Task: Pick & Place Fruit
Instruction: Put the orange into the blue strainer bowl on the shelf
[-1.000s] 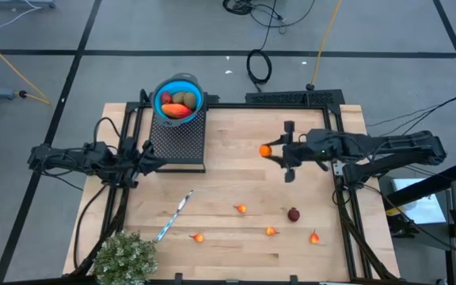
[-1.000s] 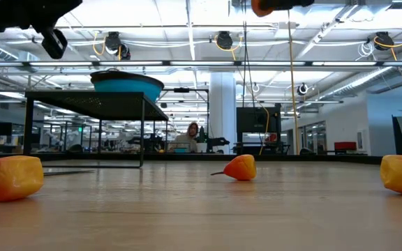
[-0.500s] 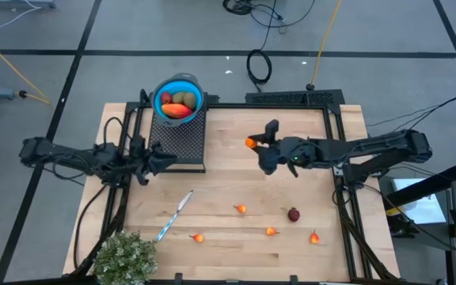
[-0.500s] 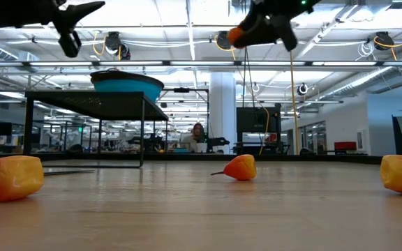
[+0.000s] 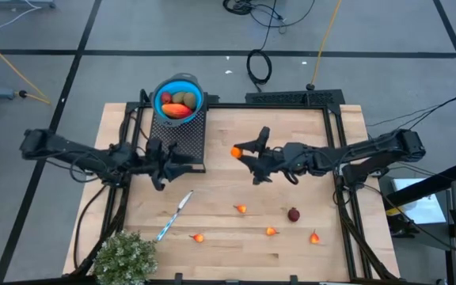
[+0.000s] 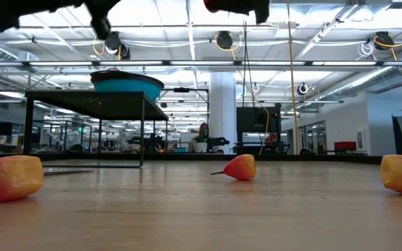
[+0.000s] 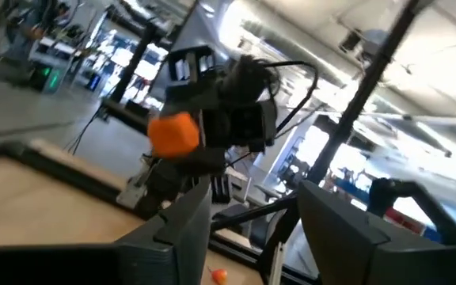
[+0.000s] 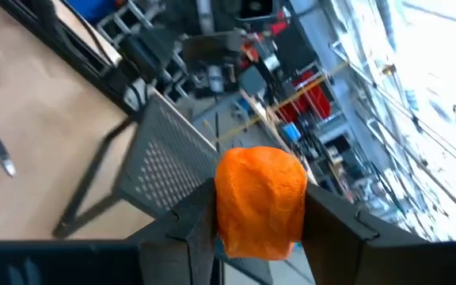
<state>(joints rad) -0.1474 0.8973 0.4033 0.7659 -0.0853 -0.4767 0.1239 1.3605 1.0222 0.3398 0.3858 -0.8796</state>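
High view: right gripper (image 5: 244, 153) clamped on a lumpy matte orange fruit (image 5: 236, 152) above mid-table, left gripper (image 5: 182, 161) spread and empty beside the perforated metal stand (image 5: 177, 138), smooth wooden table (image 5: 236, 245) strewn with tiny orange pieces.

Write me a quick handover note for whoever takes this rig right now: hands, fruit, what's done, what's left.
Right hand: shut on an orange fruit, held in the air over mid-table, facing the mesh stand.
Left hand: open and empty, hanging by the stand's front edge.
Done: the blue bowl on the stand holds several fruits, among them a long red-orange piece and olive-brown ovals.
Left: four small orange fruits and one dark red ball lie on the table's near half.
The knife and plant sit at the near left.
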